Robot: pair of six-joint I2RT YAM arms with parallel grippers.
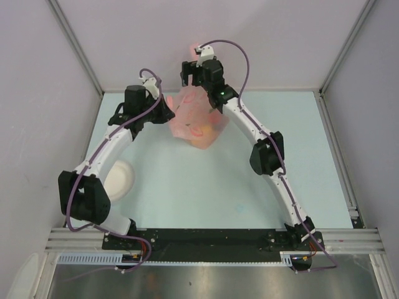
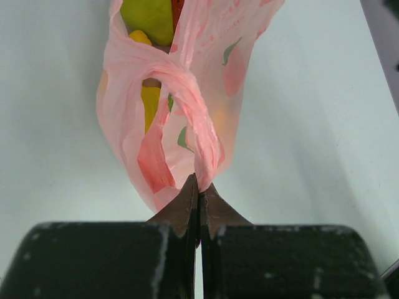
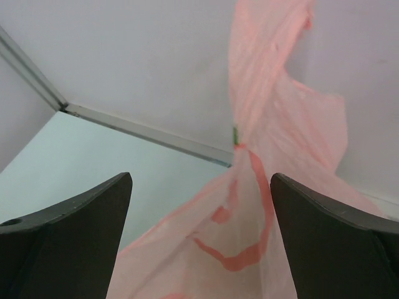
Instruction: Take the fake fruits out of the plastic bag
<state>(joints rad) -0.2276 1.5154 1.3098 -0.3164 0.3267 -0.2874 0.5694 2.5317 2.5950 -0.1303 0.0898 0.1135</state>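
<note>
The pink plastic bag [image 1: 198, 121] stands bunched at the far middle of the table, one handle [image 1: 192, 48] sticking up behind it. My left gripper [image 2: 201, 184] is shut on a twisted handle of the plastic bag [image 2: 187, 93], at its left side [image 1: 169, 113]. Through the bag's mouth I see a green pear [image 2: 149, 18] and a yellow piece [image 2: 149, 103]; a red-brown piece shows beside the pear. My right gripper [image 3: 199, 187] is open above the plastic bag [image 3: 249, 243], with loose film between its fingers [image 3: 87, 218] but not pinched.
A white round bowl [image 1: 120, 179] sits on the table under my left arm. The back wall and its metal rail [image 3: 143, 134] are close behind the bag. Side walls close in the table on the left and right.
</note>
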